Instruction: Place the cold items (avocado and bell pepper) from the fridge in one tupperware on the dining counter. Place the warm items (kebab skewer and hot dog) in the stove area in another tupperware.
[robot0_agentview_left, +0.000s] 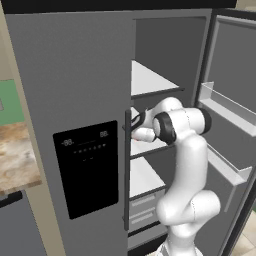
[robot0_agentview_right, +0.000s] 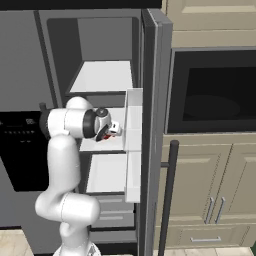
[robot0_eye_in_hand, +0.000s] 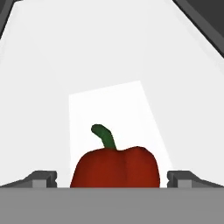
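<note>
Red and close, the bell pepper (robot0_eye_in_hand: 115, 167) sits right in front of my hand, upright on a white fridge shelf (robot0_eye_in_hand: 109, 57) with its green stem curling up. My gripper (robot0_eye_in_hand: 112, 179) is spread wide: one fingertip (robot0_eye_in_hand: 41, 178) stands on each side of the pepper, with a little clear shelf showing between each tip and the fruit. I am not clamped on it and nothing is held. From the right base view a small patch of red (robot0_agentview_right: 104, 137) shows just under my hand, near the front edge of the middle shelf, towards the side where the open door (robot0_agentview_right: 156, 130) hangs.

Further back, my arm (robot0_agentview_left: 187, 165) reaches into the fridge (robot0_agentview_left: 75, 100) through the open compartment, beside the closed door with the black dispenser panel (robot0_agentview_left: 86, 167). Behind the pepper the shelf runs bare and white to the back wall. Above it sits another white shelf (robot0_agentview_right: 102, 77), and I cannot make out the avocado anywhere on what I can see.

As I judge it, the work is at an early step: the pepper is bracketed but not gripped, so it has yet to be lifted and carried to the white tub on the dining counter (robot0_agentview_left: 15, 160), whose marbled corner lies at the far left. Avocado, skewer and hot dog look still to be handled.
</note>
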